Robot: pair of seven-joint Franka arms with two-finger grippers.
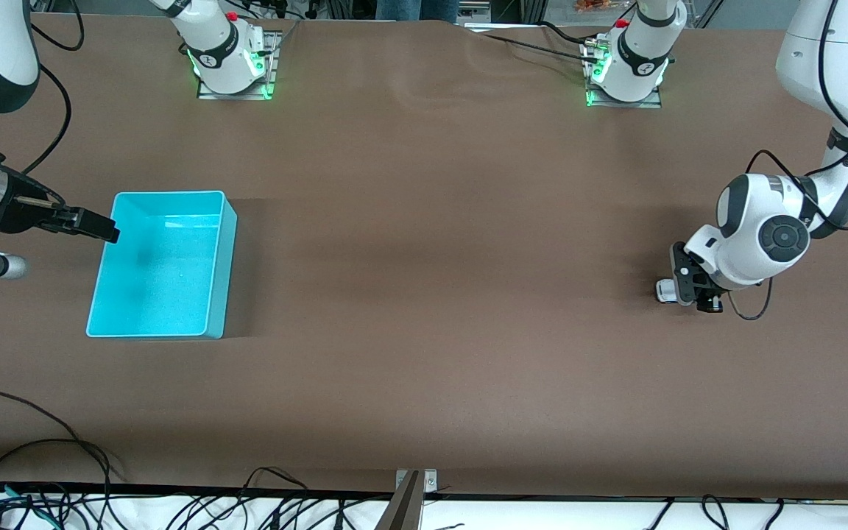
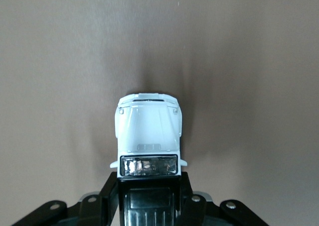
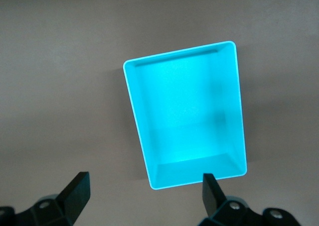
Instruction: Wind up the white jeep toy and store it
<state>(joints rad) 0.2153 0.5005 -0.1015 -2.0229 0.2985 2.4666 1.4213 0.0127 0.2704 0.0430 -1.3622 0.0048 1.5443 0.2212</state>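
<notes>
The white jeep toy (image 1: 665, 290) sits on the brown worktop (image 1: 424, 294) at the left arm's end, well apart from the turquoise bin (image 1: 221, 265) at the right arm's end. The left tool (image 1: 693, 294) is down at the worktop and clamped shut on the jeep's black rear section; in the left wrist view its 2 fingers (image 2: 110, 191) press the sides just aft of the windscreen, with the white bonnet (image 2: 148, 126) poking out ahead. The right tool (image 1: 104, 228) hangs over the bin's rim with its jaws spread wide and nothing between them; that arm waits. The jeep looks like a small, light, hard plastic shell, so it should lift with almost no effort, but its smooth sides could slip or twist if squeezed off-centre. The flat flanks of the rear body seem the soundest place to hold, since they leave the wheels free to roll against the worktop for winding. Pressing down too hard while dragging it could likely strain the little axles. The bin is empty, so storing is not yet done.
</notes>
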